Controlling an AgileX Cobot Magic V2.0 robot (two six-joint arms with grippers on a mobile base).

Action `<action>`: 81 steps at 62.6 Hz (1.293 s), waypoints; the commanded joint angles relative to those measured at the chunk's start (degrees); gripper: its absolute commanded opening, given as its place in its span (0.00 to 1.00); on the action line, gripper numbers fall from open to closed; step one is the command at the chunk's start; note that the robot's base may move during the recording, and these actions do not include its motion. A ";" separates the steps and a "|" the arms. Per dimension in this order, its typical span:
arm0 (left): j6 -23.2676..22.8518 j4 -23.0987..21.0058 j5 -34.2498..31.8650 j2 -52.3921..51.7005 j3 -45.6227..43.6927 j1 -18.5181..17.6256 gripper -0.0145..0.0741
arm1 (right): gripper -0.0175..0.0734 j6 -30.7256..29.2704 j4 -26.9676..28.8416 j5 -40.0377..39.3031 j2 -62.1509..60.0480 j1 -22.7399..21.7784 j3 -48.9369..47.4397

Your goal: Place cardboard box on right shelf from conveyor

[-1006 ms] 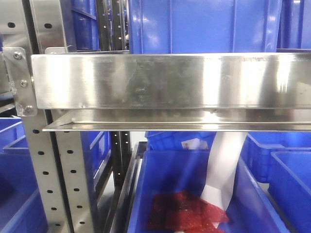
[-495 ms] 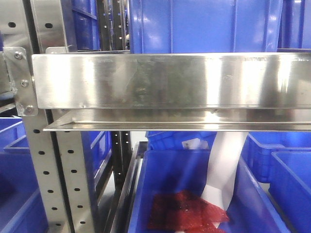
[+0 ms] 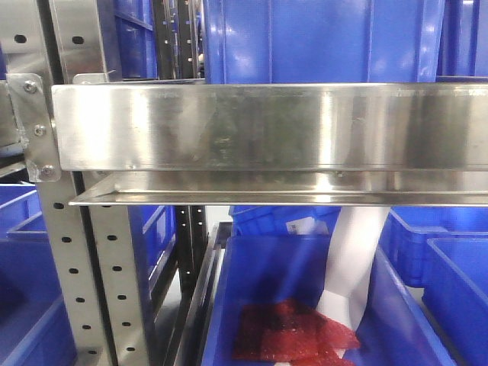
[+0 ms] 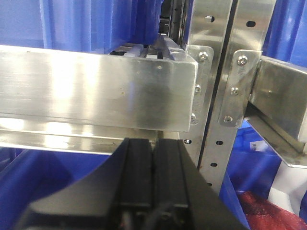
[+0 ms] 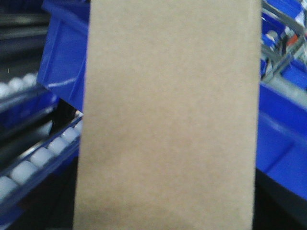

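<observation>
- Three views show one moment at a steel rack crowded with blue bins.
- Right wrist view: the box (image 5: pixel 168 115), plain tan cardboard, fills the middle of the frame from top to bottom, very close to the lens. That closeness suggests the right gripper is carrying it, but the fingers are hidden behind the box, so their opening and hold cannot be told.
- Lower left of that view shows a sloping track of pale rollers (image 5: pixel 33 160); blue bins (image 5: pixel 62 57) sit upper left and along the right edge.
- Front view: the shelf (image 3: pixel 267 126) runs as a broad shiny band across the middle of the frame, bolted at the left to a perforated grey upright (image 3: pixel 72 267).
- A large blue bin (image 3: pixel 320 38) stands on that shelf, upper centre, and probably limits free room for the box.
- Below the shelf, an open bin holds red bubble wrap (image 3: pixel 293 332) and a white sheet (image 3: pixel 354 259).
- Left wrist view: the left gripper (image 4: pixel 153 158), lower centre, has its two black fingers pressed together with nothing between them, idle just below another shelf lip (image 4: pixel 96 86).
- No conveyor is visible in the front or left wrist view.
</observation>
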 commanded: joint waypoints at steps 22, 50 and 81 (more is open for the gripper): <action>-0.29 -0.27 -5.18 -0.75 -0.16 -0.28 0.03 | 0.43 -38.30 -2.61 -1.78 19.73 4.20 -9.89; -0.29 -0.27 -5.18 -0.75 -0.16 -0.28 0.03 | 0.43 -41.98 -2.61 -5.59 28.58 4.20 -9.89; -0.29 -0.27 -5.18 -0.75 -0.16 -0.28 0.03 | 0.88 -37.83 -2.56 -4.30 28.74 4.26 -9.89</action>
